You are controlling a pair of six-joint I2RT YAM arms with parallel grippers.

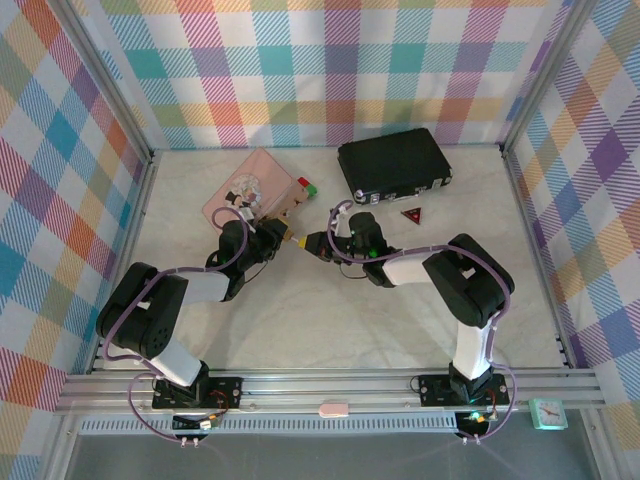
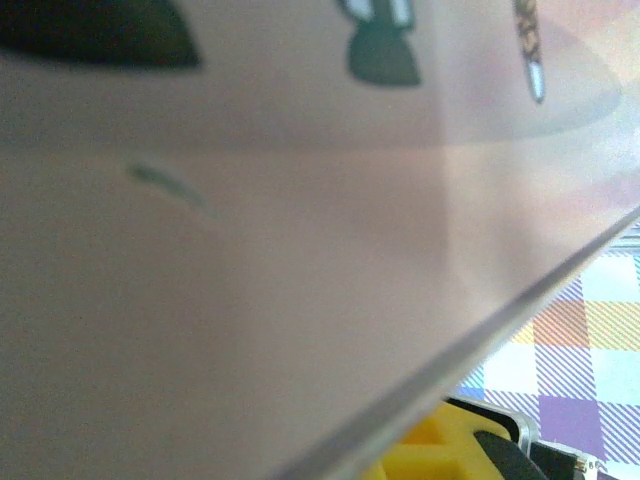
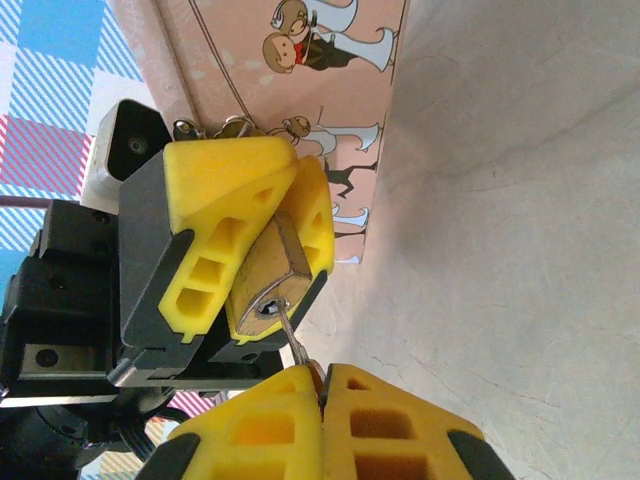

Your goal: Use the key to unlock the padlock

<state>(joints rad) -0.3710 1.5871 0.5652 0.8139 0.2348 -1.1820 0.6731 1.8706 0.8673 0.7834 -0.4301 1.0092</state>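
Tabletop [image 3: 520, 250]; wrist view shows key [image 3: 292, 336] in padlock [image 3: 262, 272].

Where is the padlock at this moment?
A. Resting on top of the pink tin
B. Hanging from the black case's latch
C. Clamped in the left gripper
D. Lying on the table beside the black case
C: the right wrist view shows the padlock clamped in the left gripper, with the key in its keyhole.

A pink cartoon-printed tin [image 1: 248, 185] lies far left on the pale table [image 1: 330, 310], with a red cube [image 1: 303, 182] and a green cube [image 1: 311, 190] beside it. To the right sits a black case [image 1: 392, 165], and nearer, a red triangle [image 1: 411, 215].
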